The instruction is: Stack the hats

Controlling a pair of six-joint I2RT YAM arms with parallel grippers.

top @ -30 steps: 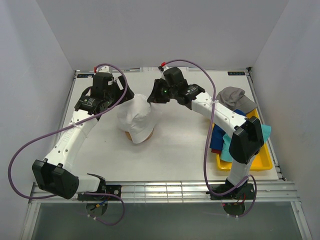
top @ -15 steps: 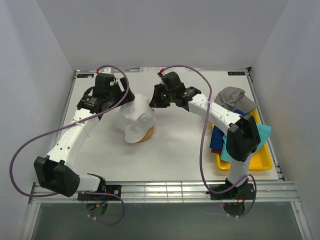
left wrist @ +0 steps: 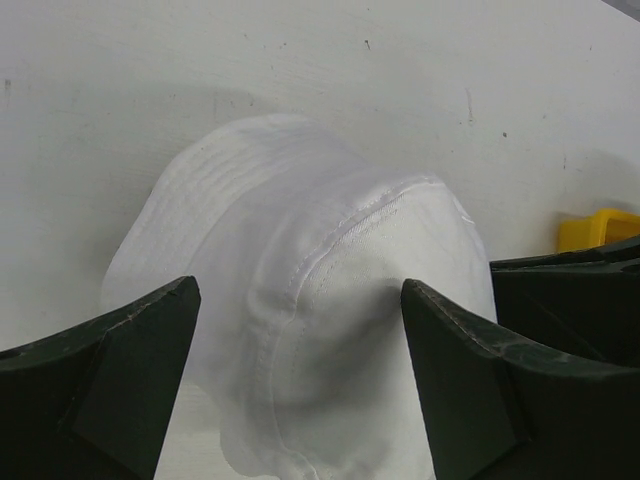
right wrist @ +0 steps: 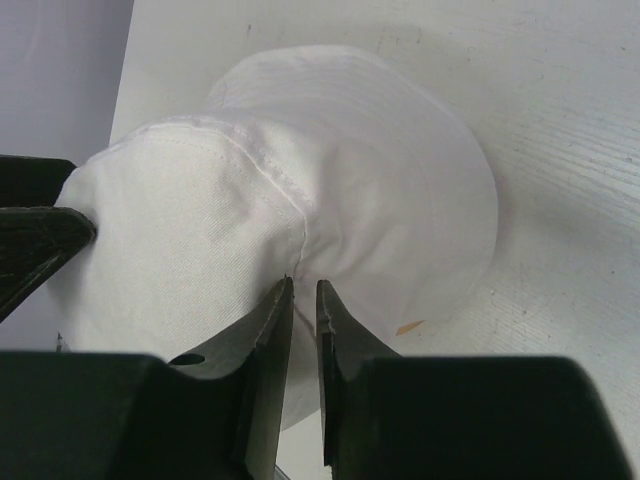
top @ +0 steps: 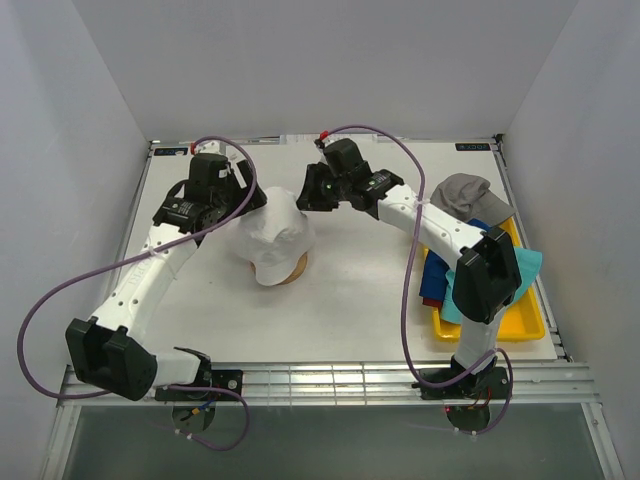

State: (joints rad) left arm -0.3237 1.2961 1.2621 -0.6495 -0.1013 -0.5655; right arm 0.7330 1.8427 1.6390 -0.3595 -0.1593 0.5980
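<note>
The white hat (top: 273, 240) sits over the wooden stand (top: 294, 269) at mid-table. My left gripper (top: 252, 200) is open at the hat's far left side, and in the left wrist view its jaws (left wrist: 298, 290) stand wide apart with the white hat (left wrist: 320, 330) between them, not gripped. My right gripper (top: 303, 197) is at the hat's far right side. In the right wrist view it (right wrist: 305, 283) is slightly open at the white hat (right wrist: 330, 190). The grey hat (top: 465, 192), navy blue hat (top: 437, 276) and teal hat (top: 531, 263) lie at the right. The dark red hat is barely visible.
A yellow tray (top: 522, 326) at the right edge holds the pile of other hats, partly hidden by my right arm; its corner shows in the left wrist view (left wrist: 595, 228). White walls stand close on the left, back and right.
The white hat was between both grippers; it has come down over the stand. My left gripper has stayed open. Both grippers moved slightly.
</note>
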